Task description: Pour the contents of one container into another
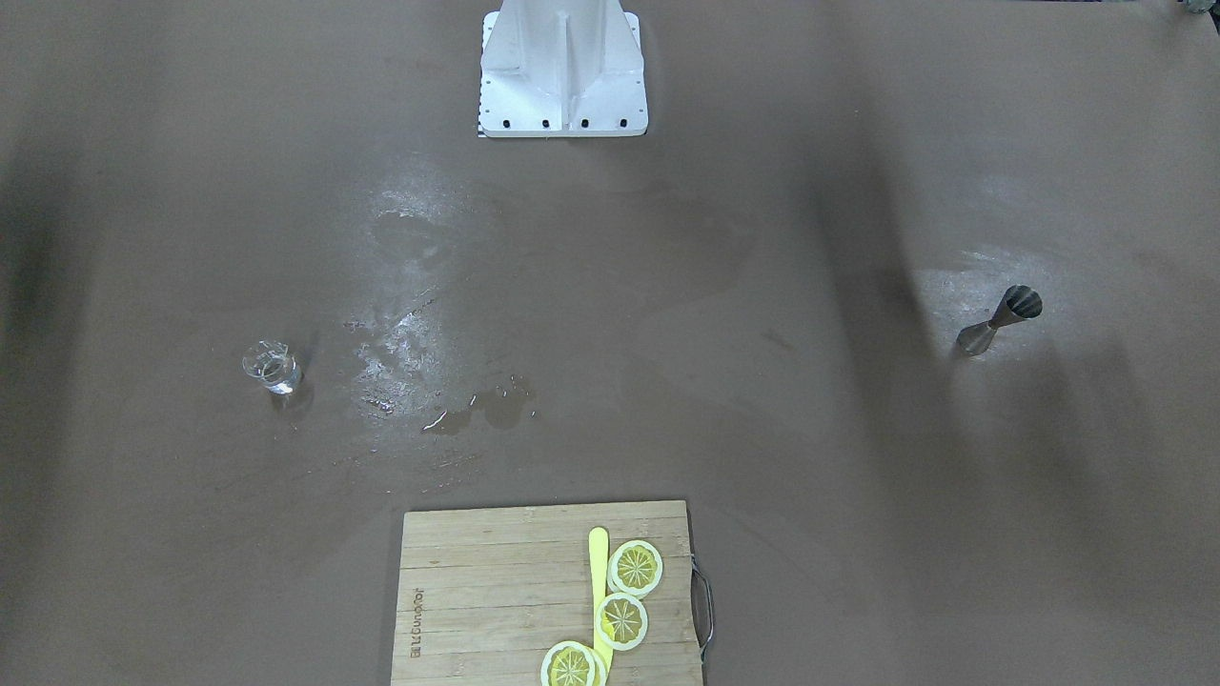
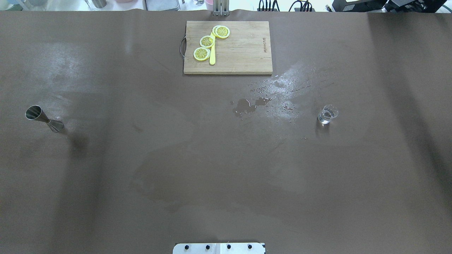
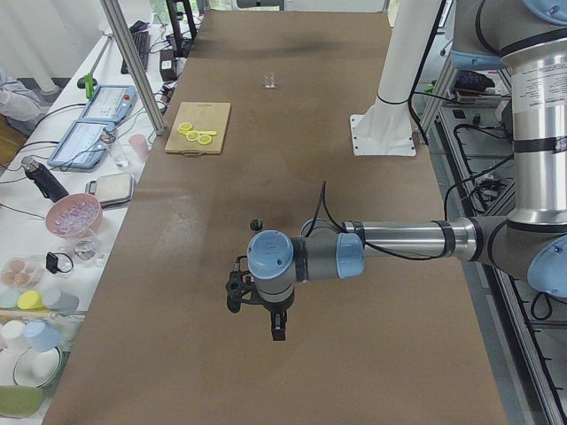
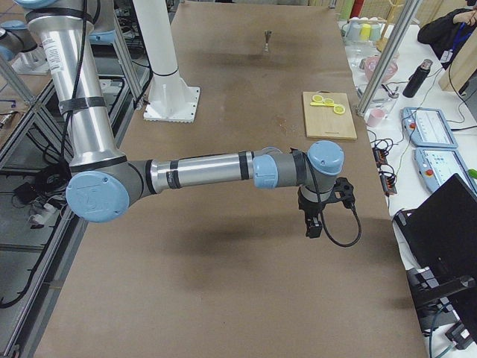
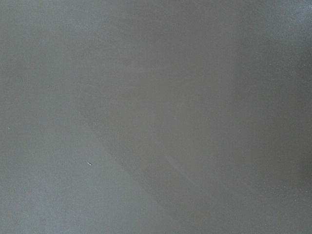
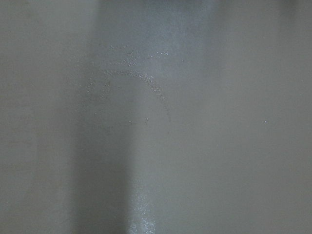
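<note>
Steel jigger [image 2: 44, 119] stands at the bench's [image 2: 226, 158] 9 o'clock, small glass [image 2: 327, 114] at 3 o'clock, well apart. Left gripper [image 3: 276, 329] and right gripper [image 4: 314, 226] hover; their fingers' spread cannot be told. Probably best: grip the pouring vessel mid-body, upright.

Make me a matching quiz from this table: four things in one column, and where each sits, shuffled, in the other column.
Things:
1. metal jigger
2. small glass
3. cutting board
4. puddle

Places:
A. far edge, about centre
B. robot's right side
C. robot's left side
D. near the middle, just on the robot's side of the board

Pairs: 1-C, 2-B, 3-A, 4-D
</note>
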You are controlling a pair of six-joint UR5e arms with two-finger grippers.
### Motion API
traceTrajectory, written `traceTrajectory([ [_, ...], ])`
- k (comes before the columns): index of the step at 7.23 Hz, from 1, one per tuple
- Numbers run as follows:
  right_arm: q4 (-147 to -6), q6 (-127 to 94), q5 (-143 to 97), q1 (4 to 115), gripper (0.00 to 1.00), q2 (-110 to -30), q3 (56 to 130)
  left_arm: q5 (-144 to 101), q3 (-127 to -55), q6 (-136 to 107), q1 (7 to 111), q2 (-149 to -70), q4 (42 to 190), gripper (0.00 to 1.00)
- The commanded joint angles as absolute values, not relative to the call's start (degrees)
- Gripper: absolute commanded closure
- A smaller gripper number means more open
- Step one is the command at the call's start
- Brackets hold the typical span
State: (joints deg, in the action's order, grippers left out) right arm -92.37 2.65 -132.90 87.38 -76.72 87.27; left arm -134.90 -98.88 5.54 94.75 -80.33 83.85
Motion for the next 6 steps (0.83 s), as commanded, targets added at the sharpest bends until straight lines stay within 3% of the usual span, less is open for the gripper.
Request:
traceTrajectory([
  [1,-92.29,2.64,-135.6,85.27,0.0,-74.89,88.68,-134.91,-98.88,5.54,94.75,-80.42,83.85,0.01],
  [4,-92.37,2.9,-144.59,78.86,0.0,-69.19,90.18,-134.91,-98.88,5.54,94.75,-80.33,83.85,0.01],
  [5,-89.07,3.16,-150.32,77.97,0.0,-69.0,89.91,-134.91,-98.88,5.54,94.75,-80.42,83.85,0.01],
  [6,-76.07,2.82,-150.29,77.35,0.0,-70.39,88.0,-135.0,-98.88,5.54,94.75,-80.33,83.85,0.01],
])
